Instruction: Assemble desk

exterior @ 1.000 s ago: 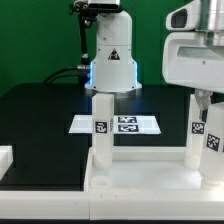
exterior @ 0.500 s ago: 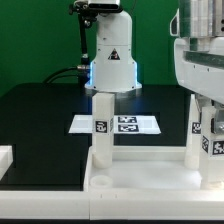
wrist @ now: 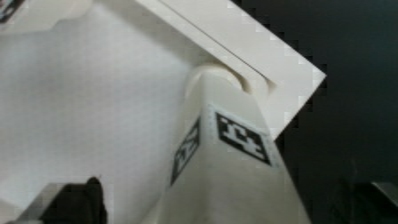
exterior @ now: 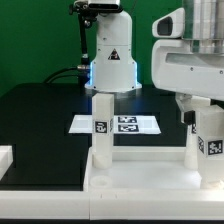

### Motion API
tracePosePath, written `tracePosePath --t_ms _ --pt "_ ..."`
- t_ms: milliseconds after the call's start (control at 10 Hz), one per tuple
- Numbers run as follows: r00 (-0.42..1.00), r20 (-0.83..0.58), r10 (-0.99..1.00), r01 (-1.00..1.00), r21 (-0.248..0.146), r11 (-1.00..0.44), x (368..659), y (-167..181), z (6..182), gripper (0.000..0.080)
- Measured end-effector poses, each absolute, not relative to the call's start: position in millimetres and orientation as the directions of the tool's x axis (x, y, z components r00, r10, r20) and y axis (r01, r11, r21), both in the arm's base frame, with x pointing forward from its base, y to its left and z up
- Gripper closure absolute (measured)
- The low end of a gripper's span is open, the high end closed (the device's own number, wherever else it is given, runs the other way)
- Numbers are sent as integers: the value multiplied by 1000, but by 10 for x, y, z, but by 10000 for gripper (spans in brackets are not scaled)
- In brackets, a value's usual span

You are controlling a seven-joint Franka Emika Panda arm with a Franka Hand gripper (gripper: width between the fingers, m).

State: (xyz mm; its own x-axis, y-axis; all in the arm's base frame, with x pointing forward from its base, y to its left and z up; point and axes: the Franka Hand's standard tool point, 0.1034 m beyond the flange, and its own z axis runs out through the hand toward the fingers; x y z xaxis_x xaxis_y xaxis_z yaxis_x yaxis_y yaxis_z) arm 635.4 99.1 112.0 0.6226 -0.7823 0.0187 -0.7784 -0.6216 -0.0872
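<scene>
There is one desk top (exterior: pixel 140 178). It is white, smooth plastic, shaped like a flat tray with a raised rim. It lies on the black tabletop (exterior: pixel 40 110), close to the camera in the exterior view.

Three legs stand up straight in the desk top. All are thick white posts with black-and-white square tags on them. One leg (exterior: pixel 101 122) stands at a back corner of the desk top, on the exterior view's left. Another leg (exterior: pixel 208 140) stands at the back corner on the exterior view's right, and the third stands in front of it.

One big white arm (exterior: pixel 190 55) hangs right over that third leg. In the wrist view this leg (wrist: pixel 240 165) sits in a round corner socket, next to the rim of the desk top (wrist: pixel 249 50). The dark fingers (wrist: pixel 71 200) are spread apart. The one that shows is not touching the leg, so nothing is grabbed.

Behind the desk top lies one thin, flat marker board (exterior: pixel 118 124). Farther behind stands one round white robot base (exterior: pixel 110 60).
</scene>
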Motion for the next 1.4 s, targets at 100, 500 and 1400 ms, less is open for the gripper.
tracePosePath --t_ms 100,500,1400 --pt "671 25 -741 -738 -84 -670 6357 990 1113 152" --pt "937 98 -334 -333 -33 -942 6414 1142 1261 151" --pt "604 74 -794 -791 -73 -608 6360 1201 1246 515"
